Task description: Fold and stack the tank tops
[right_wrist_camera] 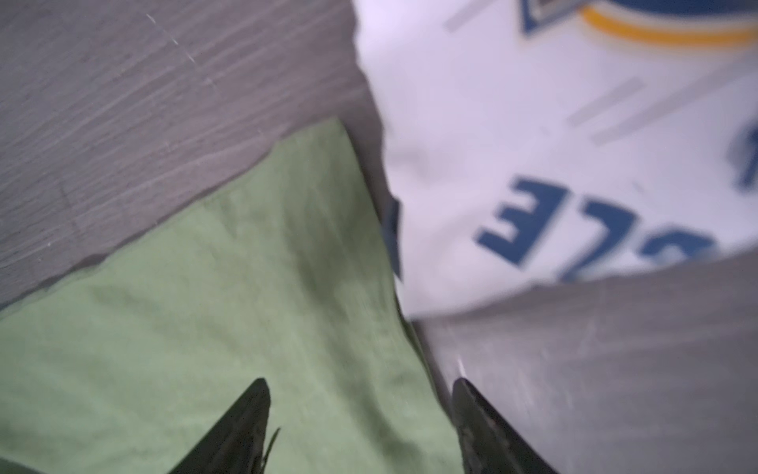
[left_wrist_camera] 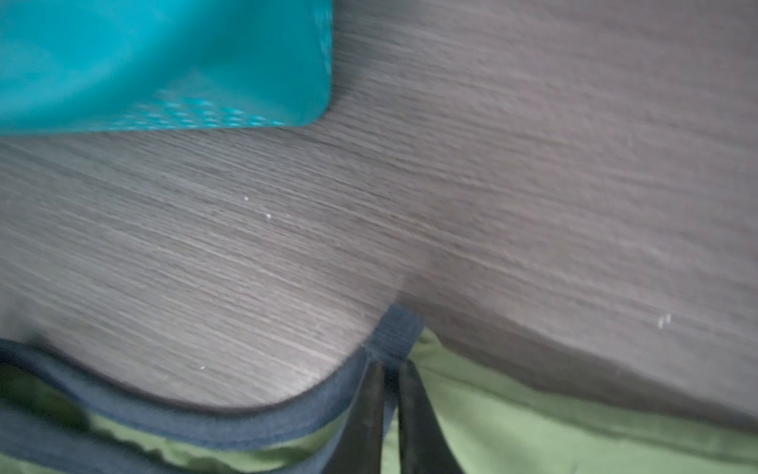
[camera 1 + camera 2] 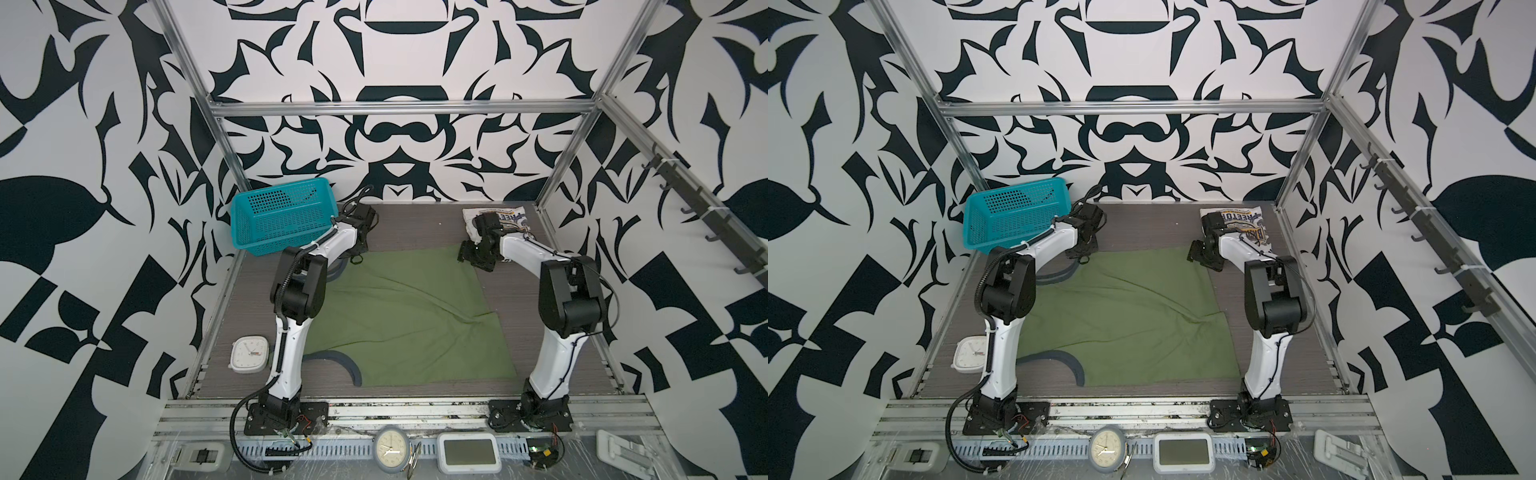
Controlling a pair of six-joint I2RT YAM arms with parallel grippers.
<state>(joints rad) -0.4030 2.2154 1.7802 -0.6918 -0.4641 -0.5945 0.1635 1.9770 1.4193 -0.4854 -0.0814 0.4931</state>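
The olive green tank top (image 3: 399, 316) (image 3: 1125, 316) lies spread flat on the table, its dark trim showing at the front and far left. My left gripper (image 3: 355, 257) (image 2: 389, 369) is at its far left corner, shut on the dark strap (image 2: 400, 332). My right gripper (image 3: 467, 255) (image 1: 361, 385) hangs open over the green top's (image 1: 205, 287) far right corner, one finger above the cloth and one above bare table. The white tank top (image 3: 513, 220) (image 1: 533, 123) lies folded at the far right, blue print up, just beyond that corner.
A teal mesh basket (image 3: 282, 216) (image 2: 164, 61) leans at the far left, close behind my left gripper. A white square clock (image 3: 249, 353) sits at the near left by the left arm. The metal frame posts edge the grey table (image 3: 419, 226).
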